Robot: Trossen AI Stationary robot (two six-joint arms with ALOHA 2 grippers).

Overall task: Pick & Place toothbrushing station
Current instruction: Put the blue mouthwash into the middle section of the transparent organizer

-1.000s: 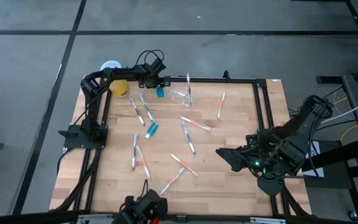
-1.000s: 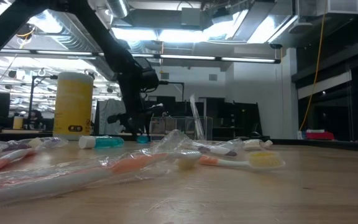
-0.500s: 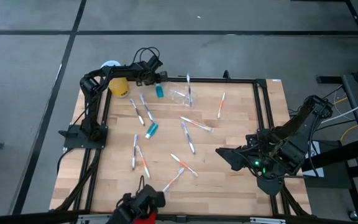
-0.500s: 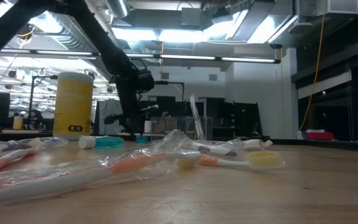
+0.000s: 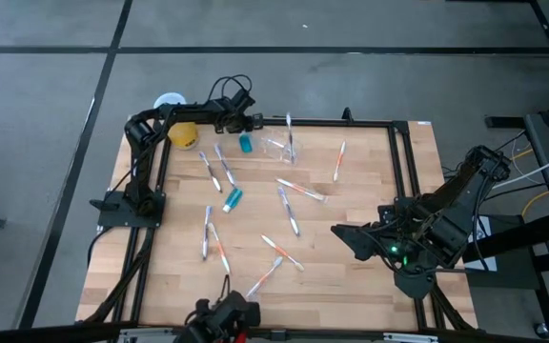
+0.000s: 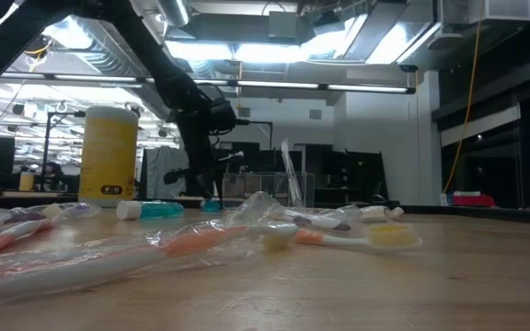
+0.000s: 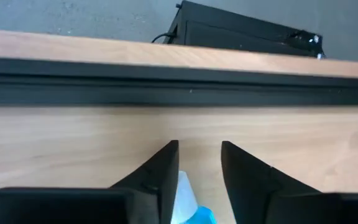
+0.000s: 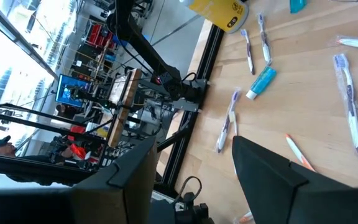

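arms: 2, dark | cables: black loops | claw fingers (image 7: 160,180): tapered

A grey floor (image 5: 351,29) (crossed by dark seams) surrounds the pale wooden counter (image 5: 351,276), which is edged with a black frame (image 5: 403,171). Beyond it, long ceiling lights (image 6: 274,51) glow under silver ducts (image 6: 375,32), and a yellow cable (image 6: 472,83) hangs beside dark windows (image 6: 513,138).

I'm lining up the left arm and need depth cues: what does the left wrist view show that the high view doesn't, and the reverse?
Only the left wrist view shows the teal tube's end sitting between the left gripper's open jaws. Only the high view shows the clear holder, the scattered toothbrushes, the yellow canister and the waiting right gripper. Both show the wooden table and its black frame rail.
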